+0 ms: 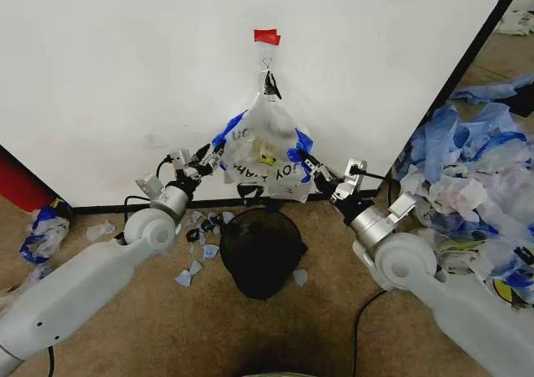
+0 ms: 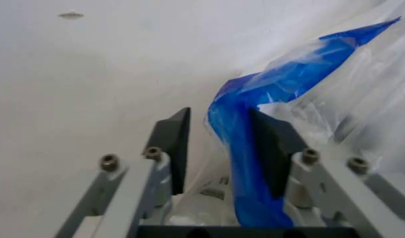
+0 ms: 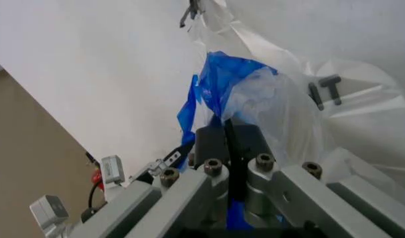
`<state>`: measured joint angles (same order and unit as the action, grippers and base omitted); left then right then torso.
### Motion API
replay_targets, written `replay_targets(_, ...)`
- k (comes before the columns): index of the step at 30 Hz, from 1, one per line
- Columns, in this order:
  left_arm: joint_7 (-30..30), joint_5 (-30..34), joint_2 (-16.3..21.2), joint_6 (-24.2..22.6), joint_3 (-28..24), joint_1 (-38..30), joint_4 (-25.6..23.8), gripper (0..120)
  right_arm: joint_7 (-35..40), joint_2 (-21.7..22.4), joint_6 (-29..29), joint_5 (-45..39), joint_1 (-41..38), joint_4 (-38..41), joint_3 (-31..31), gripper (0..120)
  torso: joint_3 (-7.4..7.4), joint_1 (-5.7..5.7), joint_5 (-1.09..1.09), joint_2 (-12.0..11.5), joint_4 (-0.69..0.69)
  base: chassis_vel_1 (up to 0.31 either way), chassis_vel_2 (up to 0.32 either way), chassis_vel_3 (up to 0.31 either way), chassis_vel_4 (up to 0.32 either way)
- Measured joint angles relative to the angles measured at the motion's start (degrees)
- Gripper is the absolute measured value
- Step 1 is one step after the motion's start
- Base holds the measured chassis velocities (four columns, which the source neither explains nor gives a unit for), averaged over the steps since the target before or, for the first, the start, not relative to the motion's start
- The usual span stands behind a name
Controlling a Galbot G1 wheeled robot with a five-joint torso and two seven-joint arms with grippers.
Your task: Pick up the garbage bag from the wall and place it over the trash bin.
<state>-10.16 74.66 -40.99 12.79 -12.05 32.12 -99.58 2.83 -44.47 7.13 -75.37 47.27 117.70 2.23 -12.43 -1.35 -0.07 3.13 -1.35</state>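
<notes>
The garbage bag (image 1: pixel 263 148), clear plastic with blue handles and black print, hangs from a small hook (image 1: pixel 267 62) on the white wall (image 1: pixel 125 77), under a patch of red tape (image 1: pixel 267 37). My left gripper (image 1: pixel 213 156) is at the bag's left blue handle (image 2: pixel 245 163). Its fingers (image 2: pixel 176 148) are open with the handle between them, lying against one pad. My right gripper (image 1: pixel 315 170) is shut on the right blue handle (image 3: pixel 219 82), with the pads (image 3: pixel 212 144) pressed together. The black mesh trash bin (image 1: pixel 260 248) stands on the carpet directly below the bag.
A big heap of blue-and-white plastic scraps (image 1: pixel 476 177) lies to the right, past the wall's black edge (image 1: pixel 476 52). More scraps lie at the left (image 1: pixel 46 227) and near the bin (image 1: pixel 196 260). A red object (image 1: pixel 21 185) stands at the far left.
</notes>
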Motion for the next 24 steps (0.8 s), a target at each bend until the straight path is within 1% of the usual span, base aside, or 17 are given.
replay_targets(1,-0.01,0.01,0.12,0.00,0.13,0.20,-0.15,30,0.00,-0.01,0.00,0.04,0.12,0.01,0.00,0,0.00,0.00,0.00,0.00,0.00,0.000,0.000,0.000,0.000)
replay_targets(2,-0.01,0.01,0.12,0.00,0.13,0.20,-0.15,30,0.00,-0.01,0.00,0.04,0.12,0.01,0.00,0,0.00,0.00,0.00,0.00,0.00,0.000,0.000,0.000,0.000)
replay_targets(4,-0.02,0.01,0.26,0.00,0.29,0.47,-0.36,25,0.00,-0.02,0.02,0.06,0.26,0.03,-0.03,0,0.00,0.00,0.00,0.00,0.00,0.000,0.000,0.000,0.000)
replay_targets(6,-0.09,-0.02,0.41,0.01,0.85,0.96,-0.77,13,-0.03,-0.06,0.06,0.17,0.57,0.05,-0.10,0,0.00,0.00,-0.01,0.00,0.00,0.000,0.000,0.000,0.000)
replay_targets(7,-0.12,-0.03,0.44,0.01,1.06,1.09,-0.91,11,-0.03,-0.08,0.07,0.22,0.62,0.04,-0.11,0,0.00,0.00,0.00,0.00,0.00,0.000,0.000,0.000,0.000)
replay_targets(9,-0.25,-0.02,0.63,0.02,2.05,1.72,-1.62,1,-0.05,-0.14,0.10,0.36,0.74,0.01,-0.15,0,0.00,0.00,0.00,0.00,-0.01,0.000,0.000,0.000,0.000)
replay_targets(16,-0.45,-0.11,1.95,-0.07,4.95,4.56,-4.53,0,-0.05,-0.45,0.15,0.52,1.01,-0.11,-0.28,0,0.00,0.00,0.00,0.00,0.00,0.000,0.000,0.000,0.000)
replay_targets(18,-1.08,-0.58,3.17,-0.21,7.35,7.34,-7.18,0,-0.05,-0.53,0.18,0.80,1.75,0.22,-0.43,0,0.00,0.00,0.00,0.00,0.00,0.000,0.000,0.000,0.000)
replay_targets(19,-1.08,-0.58,3.17,-0.21,7.35,7.34,-7.18,0,-0.05,-0.53,0.18,0.80,1.75,0.22,-0.43,0,0.00,0.00,0.00,0.00,0.00,0.000,0.000,0.000,0.000)
replay_targets(24,-2.09,-2.25,4.43,-0.39,11.59,13.80,-11.42,0,-0.30,0.27,0.28,1.66,4.67,2.06,-0.57,0,0.00,0.00,0.00,0.00,0.00,0.000,0.000,0.000,0.000)
